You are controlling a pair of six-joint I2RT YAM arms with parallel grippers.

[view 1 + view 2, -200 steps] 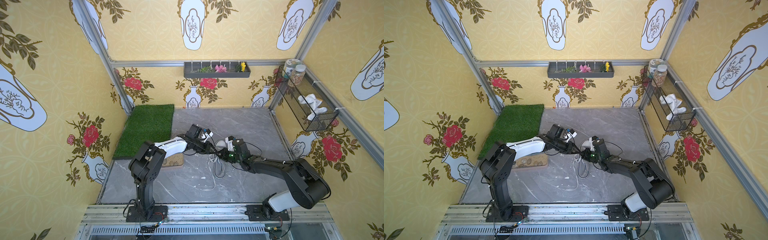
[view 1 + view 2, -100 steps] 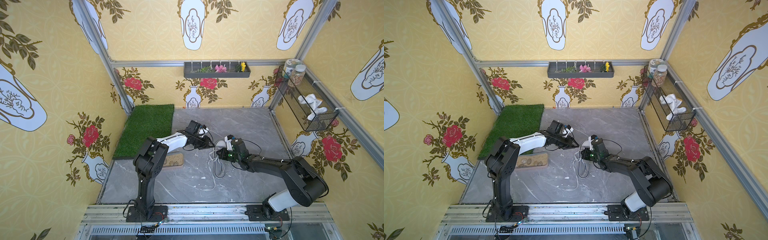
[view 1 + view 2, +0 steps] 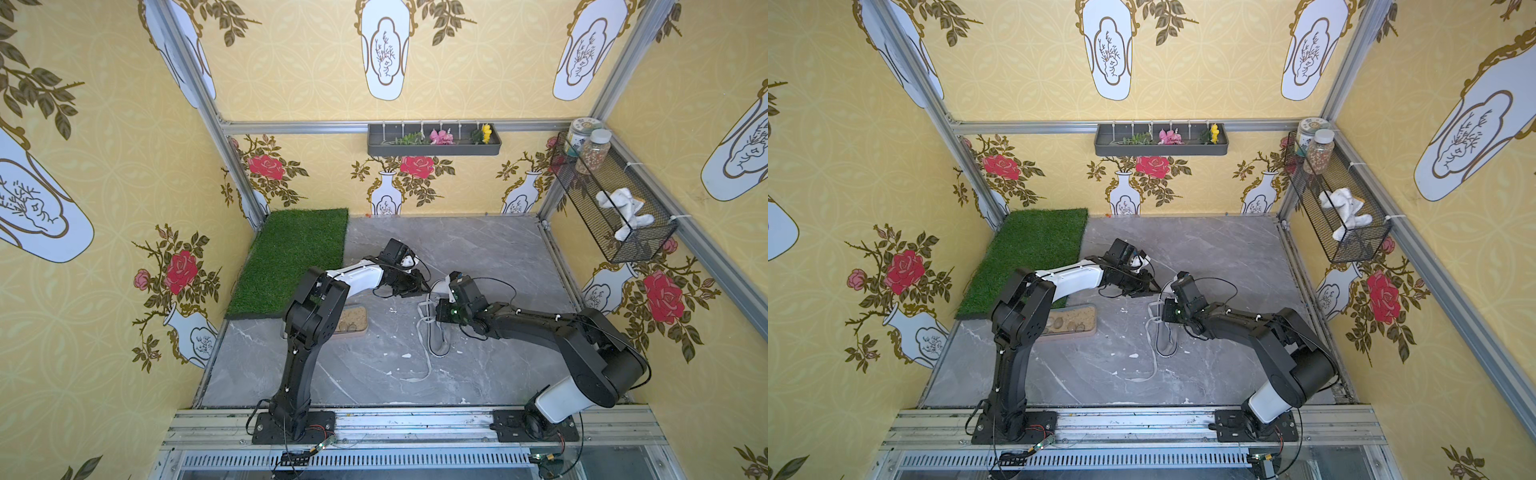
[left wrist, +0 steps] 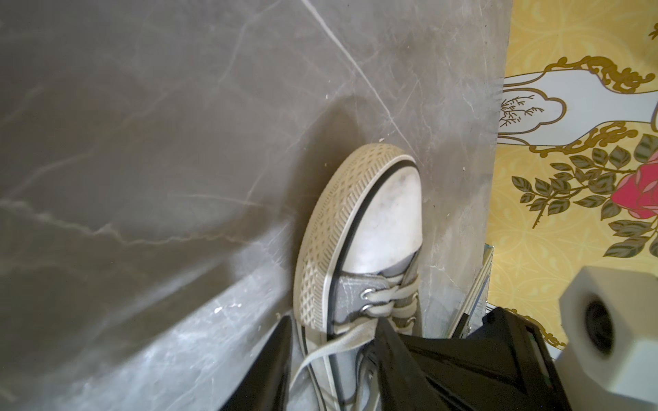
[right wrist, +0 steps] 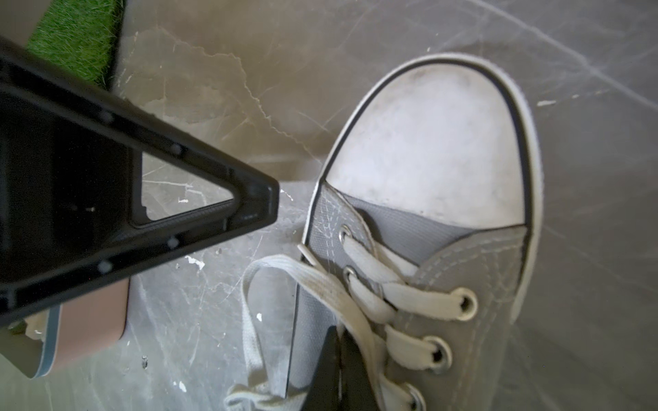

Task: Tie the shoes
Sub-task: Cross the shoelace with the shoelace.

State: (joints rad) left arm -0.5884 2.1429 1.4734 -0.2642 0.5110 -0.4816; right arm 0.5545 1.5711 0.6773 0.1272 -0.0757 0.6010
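Observation:
A grey canvas shoe point(image 3: 439, 337) point(image 3: 1166, 341) lies mid-floor, its white toe cap point(image 5: 427, 142) point(image 4: 384, 220) pointing toward the back wall. Its pale laces point(image 3: 428, 365) are loose, and one trails across the floor toward the front. My left gripper point(image 3: 424, 287) point(image 4: 333, 322) is open beside the toe end. Its fingers point(image 4: 270, 366) stand apart over the sole rim, and one lace point(image 4: 331, 347) runs across the gap. My right gripper point(image 3: 437, 311) point(image 5: 336, 331) is shut, tips together at the eyelet row. A lace point(image 5: 356, 320) lies against them; whether it is pinched is hidden.
A tan tray of pebbles point(image 3: 353, 322) point(image 3: 1075, 320) sits left of the shoe, behind my left arm's elbow. A green turf mat point(image 3: 291, 257) fills the back left corner. A wire basket point(image 3: 611, 199) hangs on the right wall. White specks dot the grey marble floor point(image 3: 478, 249).
My left arm's elbow has swung a little toward the middle and its gripper has eased back near the toe. The right gripper has stayed shut at the laces, barely shifting.

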